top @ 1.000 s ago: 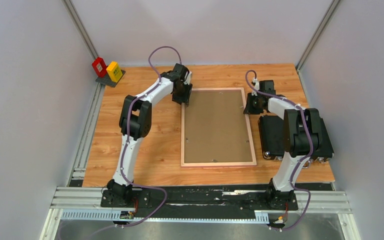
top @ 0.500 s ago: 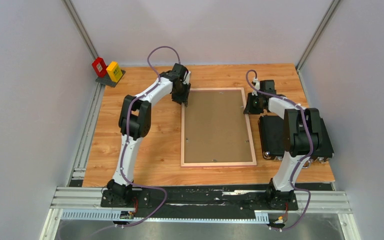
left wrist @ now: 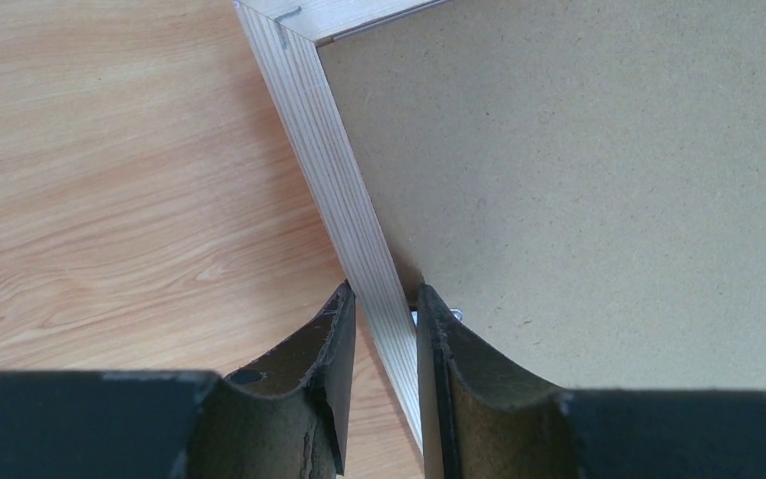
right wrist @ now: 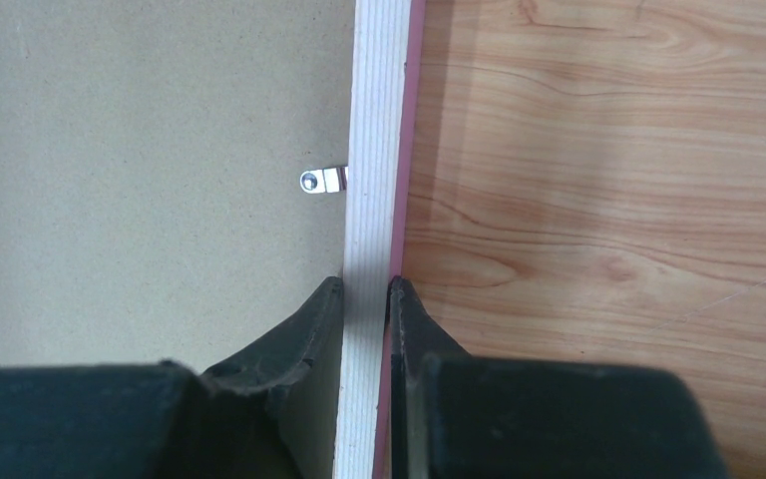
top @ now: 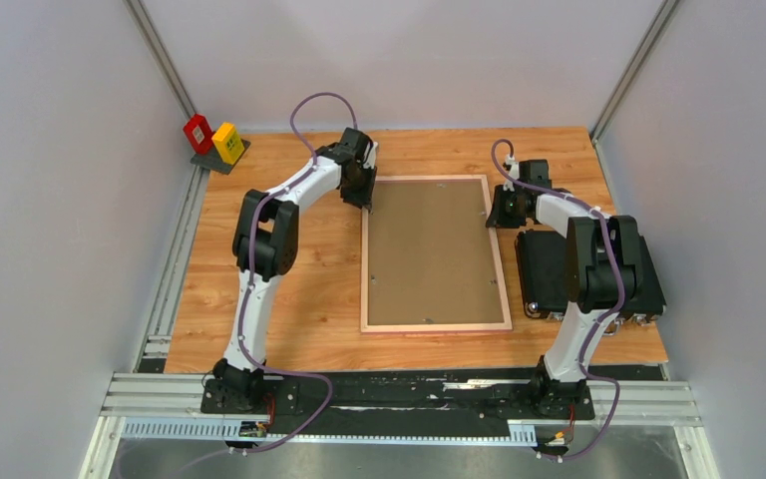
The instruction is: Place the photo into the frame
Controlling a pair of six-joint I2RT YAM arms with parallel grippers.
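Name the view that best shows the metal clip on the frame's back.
Right wrist: the metal clip is close and sharp, reaching from the frame's rail onto the backing board. Left wrist shows only a glint, perhaps another clip; top external leaves it too small to see.

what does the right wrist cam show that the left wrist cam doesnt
Only the right wrist view: a small metal clip in clear view, the pink side of the frame, and the right gripper clamped on it. Only the left wrist view: the frame's corner joint and the left gripper straddling its edge. Both: the frame's light wood back, the brown backing board, the wooden table.
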